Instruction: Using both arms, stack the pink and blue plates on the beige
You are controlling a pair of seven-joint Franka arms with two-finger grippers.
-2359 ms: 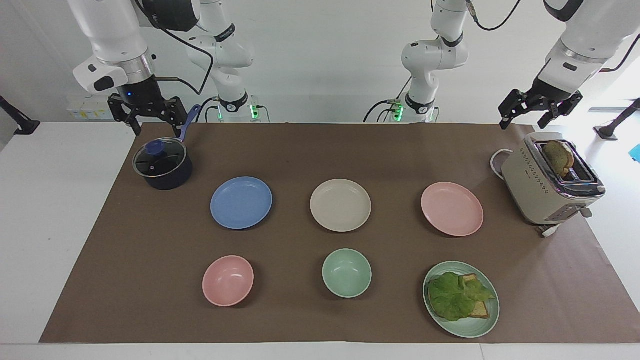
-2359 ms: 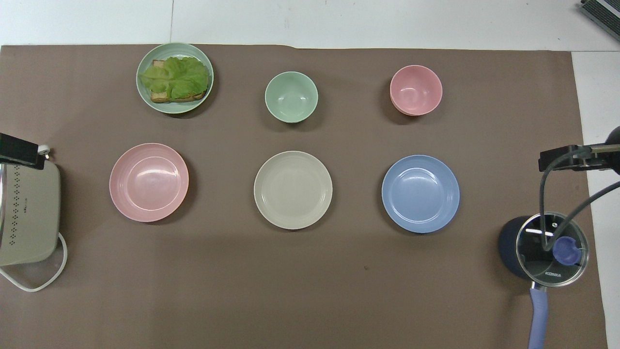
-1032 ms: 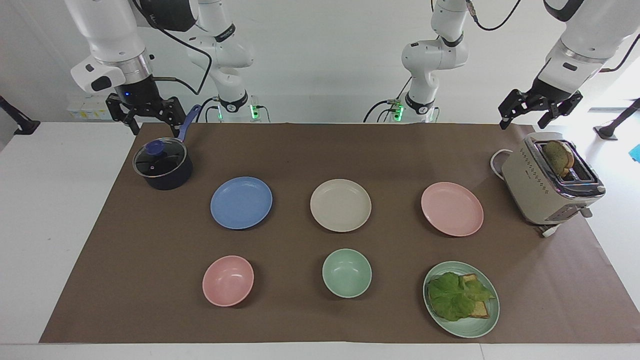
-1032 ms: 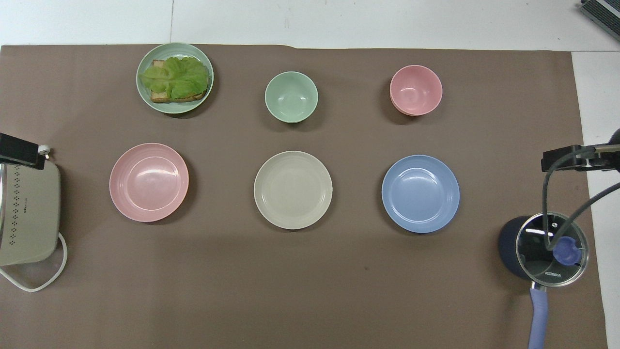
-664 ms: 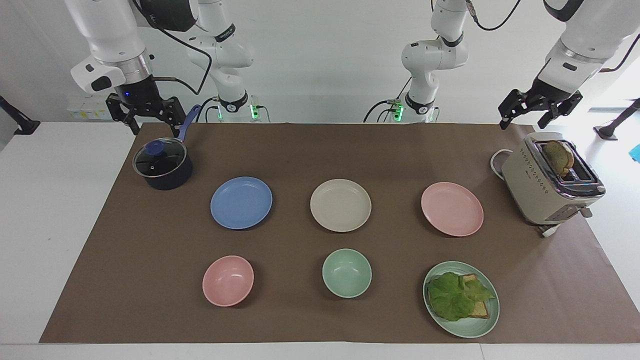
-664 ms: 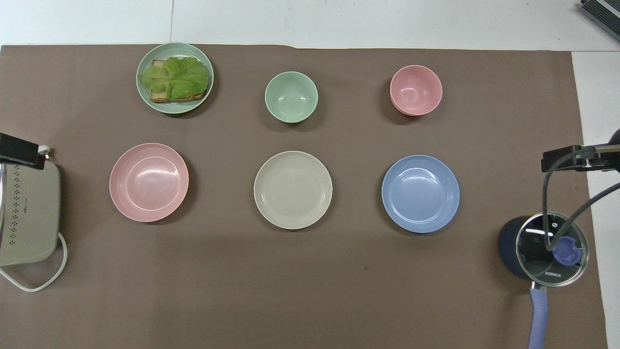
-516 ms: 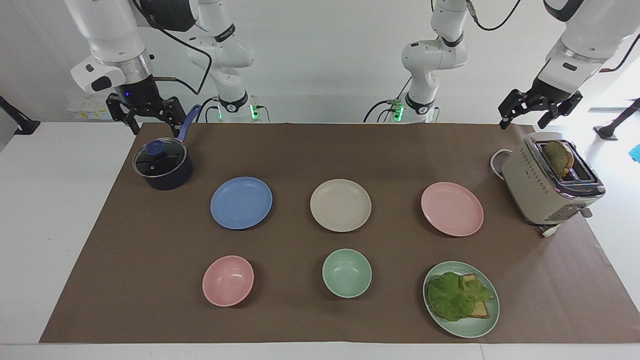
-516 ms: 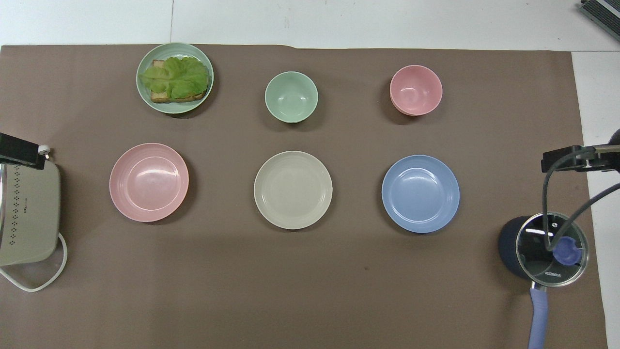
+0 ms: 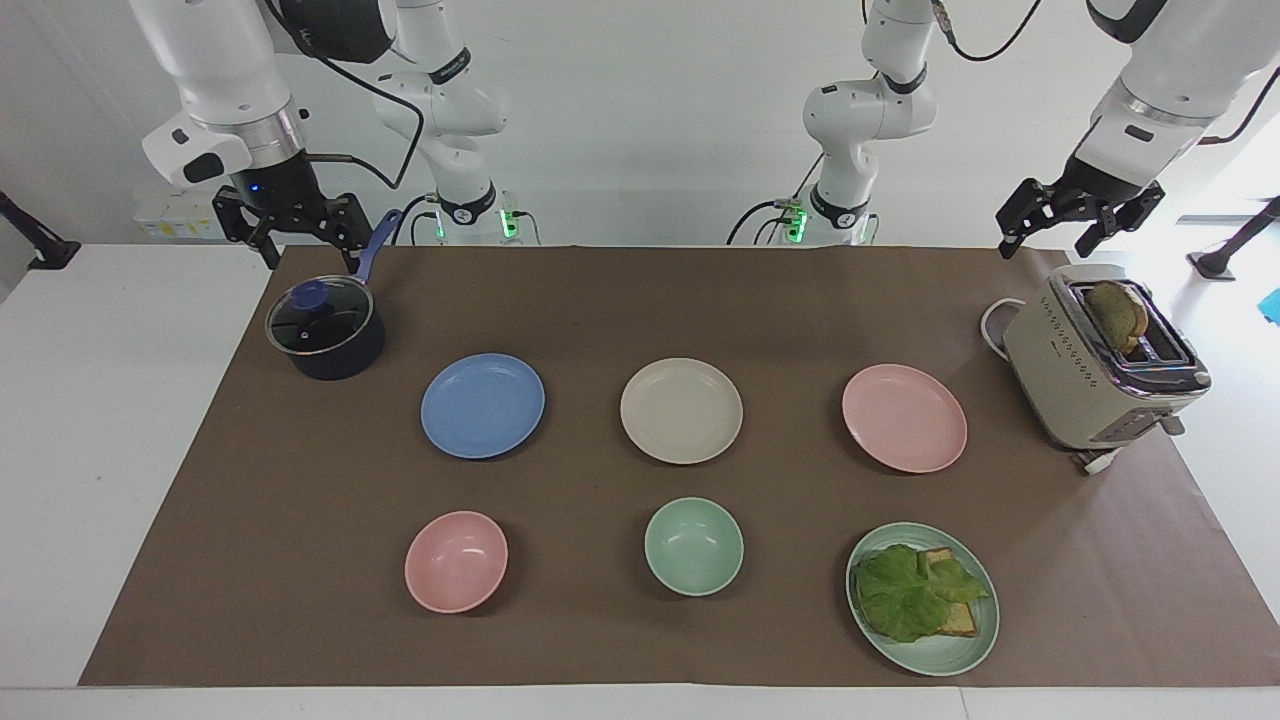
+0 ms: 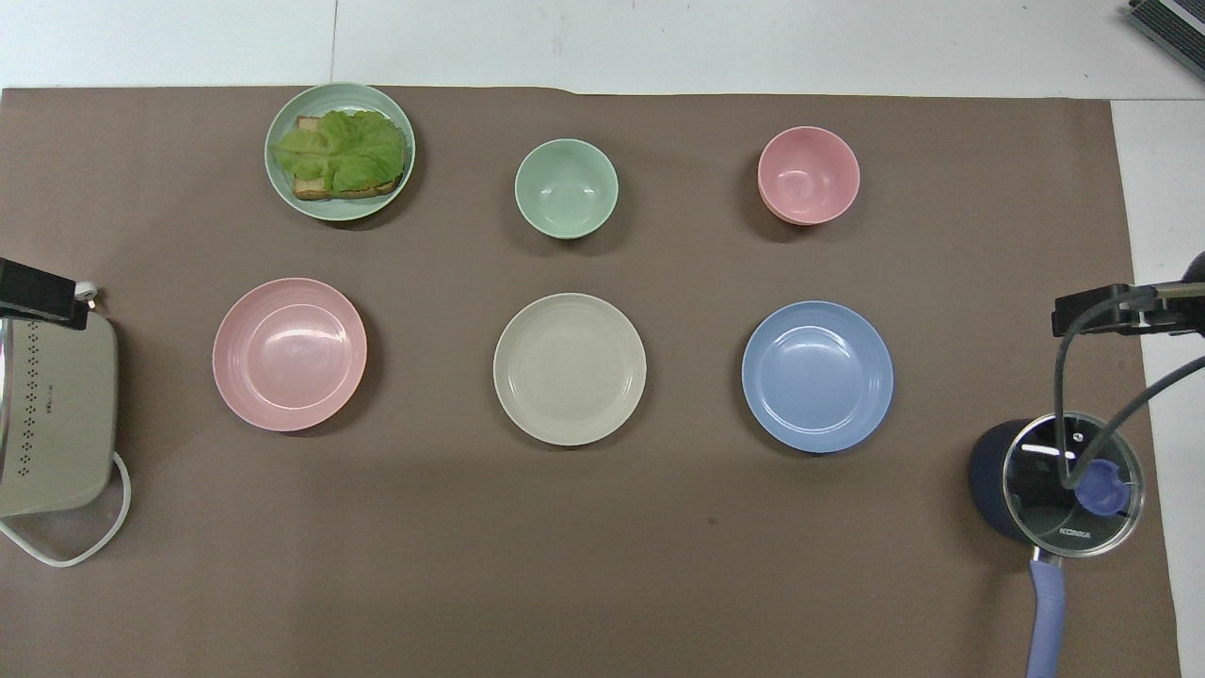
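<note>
Three plates lie in a row across the middle of the brown mat. The beige plate (image 9: 681, 410) (image 10: 570, 368) is in the centre. The blue plate (image 9: 482, 405) (image 10: 817, 376) lies toward the right arm's end and the pink plate (image 9: 904, 417) (image 10: 289, 354) toward the left arm's end. All three are bare and apart from each other. My right gripper (image 9: 310, 256) hangs open and holds nothing, over the mat's edge by the pot. My left gripper (image 9: 1045, 248) hangs open with nothing in it, above the mat's corner by the toaster.
A lidded dark pot (image 9: 325, 328) with a blue handle stands beside the blue plate. A beige toaster (image 9: 1100, 365) with bread in it stands beside the pink plate. Farther from the robots are a pink bowl (image 9: 456, 561), a green bowl (image 9: 693, 546) and a green plate (image 9: 950, 650) with lettuce toast.
The right gripper has stayed at the same height above the pot. The plates and the left arm have not moved.
</note>
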